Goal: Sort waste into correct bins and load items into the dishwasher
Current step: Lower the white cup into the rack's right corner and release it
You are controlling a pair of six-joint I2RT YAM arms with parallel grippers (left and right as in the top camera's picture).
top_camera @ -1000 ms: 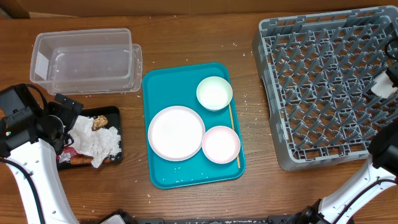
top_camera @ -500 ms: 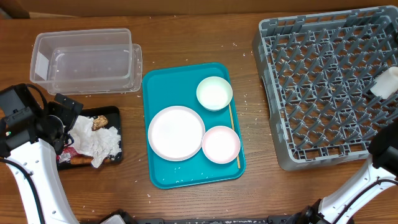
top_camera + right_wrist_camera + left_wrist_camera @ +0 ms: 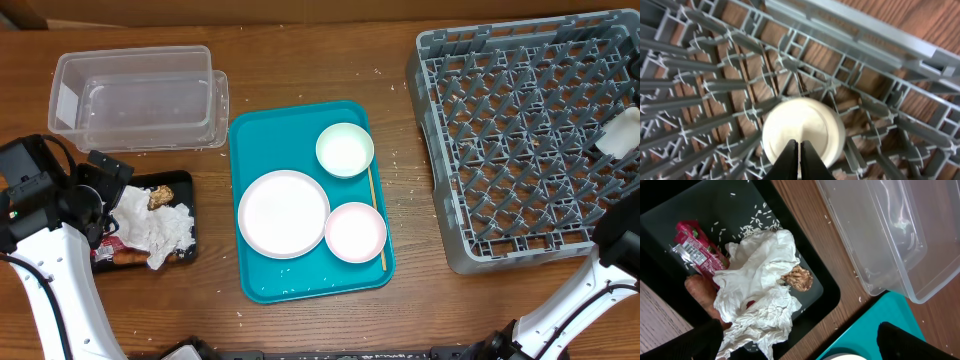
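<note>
You'll find no text you can read here. The red crinkled wrapper point(image 3: 694, 250) in the black tray point(image 3: 670, 210) carries white print, too small and creased to make out.

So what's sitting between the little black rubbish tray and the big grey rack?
The teal rectangular plastic tray, holding round pale dishes and a thin wooden stick, as the overhead view shows.

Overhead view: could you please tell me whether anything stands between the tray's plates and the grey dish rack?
Nothing visible does. Only bare table separates the teal tray from the dish rack; the wooden stick lies along the tray's right side, beside the plates. The right tool is empty; the small white cup rests in the rack's right side.
</note>
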